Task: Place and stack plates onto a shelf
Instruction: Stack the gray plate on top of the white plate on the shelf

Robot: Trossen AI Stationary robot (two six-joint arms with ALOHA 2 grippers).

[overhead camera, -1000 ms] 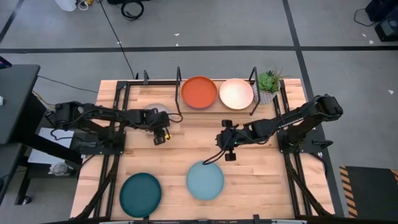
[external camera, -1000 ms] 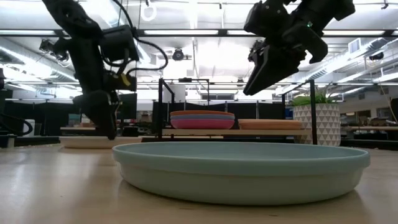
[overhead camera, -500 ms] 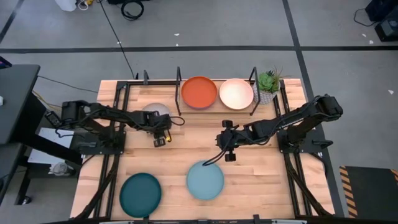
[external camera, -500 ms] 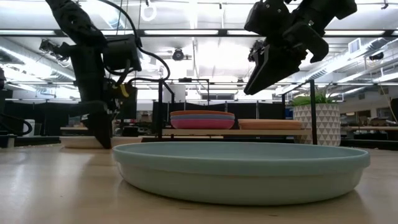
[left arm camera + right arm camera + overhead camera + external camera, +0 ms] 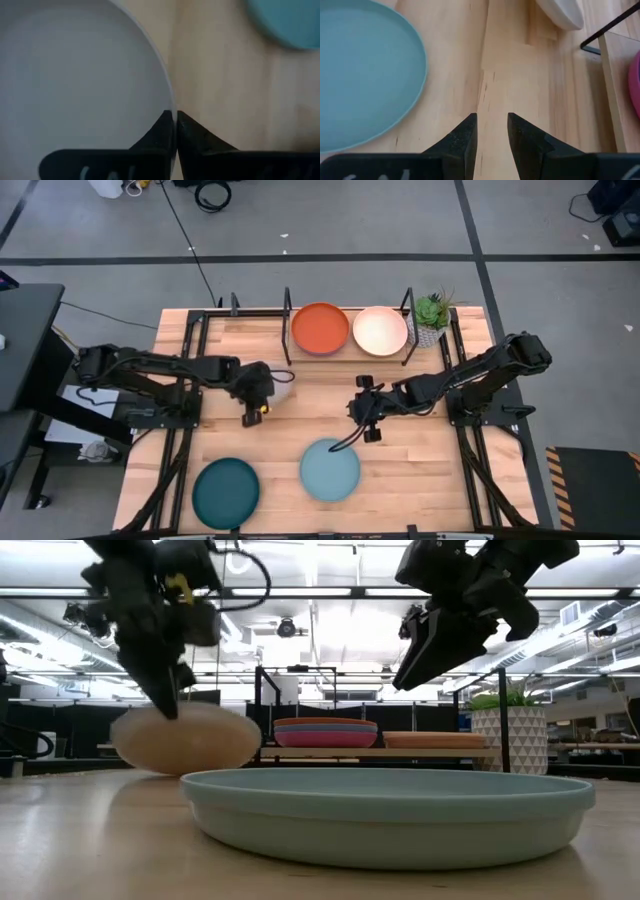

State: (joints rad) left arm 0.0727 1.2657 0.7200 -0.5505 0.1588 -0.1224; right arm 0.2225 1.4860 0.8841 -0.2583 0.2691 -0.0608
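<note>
My left gripper [image 5: 172, 705] is shut on the grey-white plate [image 5: 185, 738], which stands tipped up left of the table's middle with its underside toward the near edge. In the high view my arm hides most of it, leaving a sliver [image 5: 282, 387]. My right gripper [image 5: 368, 430] hovers open over bare wood just beyond the light teal plate [image 5: 330, 470]. A dark teal plate [image 5: 226, 492] lies flat near the front left. The shelf [image 5: 250, 330] at the far edge carries an orange-topped stack [image 5: 320, 328] and a peach-topped stack [image 5: 380, 330]. My left gripper pinches the grey-white plate's rim [image 5: 170, 102] between its two fingers, one on the plate's inner face and one on its outer side. The fingers come from above, pointing down. The held rim is uppermost and the plate hangs steeply tilted; whether its lower edge [image 5: 190, 770] touches the table, I cannot tell.
A potted plant [image 5: 432, 315] stands at the shelf's right end. Thin black posts [image 5: 288, 300] rise from the shelf. Bare wood lies between the shelf and the two teal plates.
My left gripper has shut on the grey-white plate's rim and risen, drawing slightly toward the near edge. The plate, which lay flat, is now tipped up steeply with the held rim on top. My right gripper has kept still.
</note>
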